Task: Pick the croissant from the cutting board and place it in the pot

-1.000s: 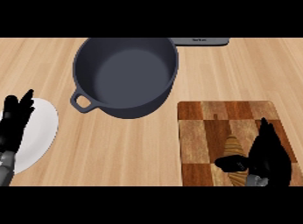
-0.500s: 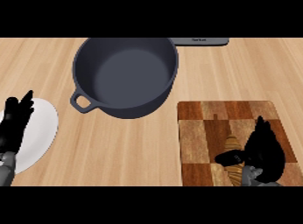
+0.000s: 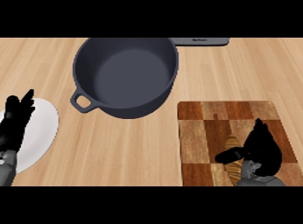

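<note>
**Right hand down on the croissant, pot waiting apart**

Seen from the head, steeply down onto a light wooden desk (image 3: 147, 148). At lower right, a cutting board (image 3: 206, 127) of chequered dark and pale wood, lying flat. On its lower middle, the croissant (image 3: 232, 144), golden brown, lengthways toward the near edge, partly hidden. Directly over it, the right hand (image 3: 261, 146), black, coming in from the lower edge on a grey forearm; fingers stretched away up the board, thumb (image 3: 230, 155) crossed to the left over the pastry. Touching or just above the croissant; cannot tell whether grasping or released, since the hand covers most of the contact.

At upper middle, well apart from the board, the pot (image 3: 128, 74): dark grey, round, deep, nothing inside, one loop handle (image 3: 83, 103) pointing to lower left. Behind its far rim, at the top edge, a dark flat object (image 3: 202, 41), only partly in view.

At far left, a white plate (image 3: 41, 131), cut by the edge. Over it, the left hand (image 3: 12, 127), black, fingers straight and pointing up, released, resting, grasping nothing. Grey forearm below it at the lower left corner.

Croissant on the board, not in the pot.
</note>
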Controlling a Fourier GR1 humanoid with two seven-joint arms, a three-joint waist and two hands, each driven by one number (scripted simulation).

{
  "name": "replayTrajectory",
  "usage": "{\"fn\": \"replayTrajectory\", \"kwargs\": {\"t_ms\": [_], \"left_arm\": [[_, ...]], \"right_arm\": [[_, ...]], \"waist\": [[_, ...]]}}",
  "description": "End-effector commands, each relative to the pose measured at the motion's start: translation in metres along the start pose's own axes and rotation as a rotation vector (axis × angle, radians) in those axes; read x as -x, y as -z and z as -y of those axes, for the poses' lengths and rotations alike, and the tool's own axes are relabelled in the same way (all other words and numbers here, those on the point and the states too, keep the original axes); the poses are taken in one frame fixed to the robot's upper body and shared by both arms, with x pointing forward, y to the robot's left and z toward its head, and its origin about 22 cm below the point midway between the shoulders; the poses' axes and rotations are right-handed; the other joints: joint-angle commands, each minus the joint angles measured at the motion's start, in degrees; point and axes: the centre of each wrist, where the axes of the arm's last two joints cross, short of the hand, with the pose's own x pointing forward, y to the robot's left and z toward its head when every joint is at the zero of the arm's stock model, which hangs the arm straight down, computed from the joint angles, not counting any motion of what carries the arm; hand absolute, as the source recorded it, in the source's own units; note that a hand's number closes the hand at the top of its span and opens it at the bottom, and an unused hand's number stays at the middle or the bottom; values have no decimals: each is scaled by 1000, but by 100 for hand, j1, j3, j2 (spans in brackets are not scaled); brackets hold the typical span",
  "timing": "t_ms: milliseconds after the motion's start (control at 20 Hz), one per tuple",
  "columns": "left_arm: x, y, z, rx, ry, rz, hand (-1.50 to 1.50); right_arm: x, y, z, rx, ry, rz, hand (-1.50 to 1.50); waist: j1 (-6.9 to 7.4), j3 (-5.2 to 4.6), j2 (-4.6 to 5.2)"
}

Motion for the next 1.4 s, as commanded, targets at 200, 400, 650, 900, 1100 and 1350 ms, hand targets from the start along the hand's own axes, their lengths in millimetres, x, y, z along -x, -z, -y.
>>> {"fn": "replayTrajectory", "kwargs": {"t_ms": [200, 400, 650, 900, 1100, 1350], "left_arm": [[-5, 4, -13, -8, -1, -7, 0], [2, -11, 16, -7, 12, 7, 0], [1, 5, -6, -20, 5, -2, 0], [20, -17, 12, 6, 3, -2, 0], [-1, -15, 1, 10, 10, -10, 0], [-3, -13, -15, -7, 2, -4, 0]], "right_arm": [[-16, 14, 0, -37, 23, -191, -150], [4, 25, -21, -29, 54, -171, -150], [12, 25, -22, -46, 48, -177, -150], [4, 14, -27, -64, 56, -171, 150], [12, 32, -45, 37, 20, -86, 150], [13, 27, -32, 121, -73, -74, 150]], "waist": [[-4, -1, 6], [-8, 2, -2], [-49, -2, 2], [-12, -1, -9], [-4, 1, -6], [-8, -1, -12]]}}
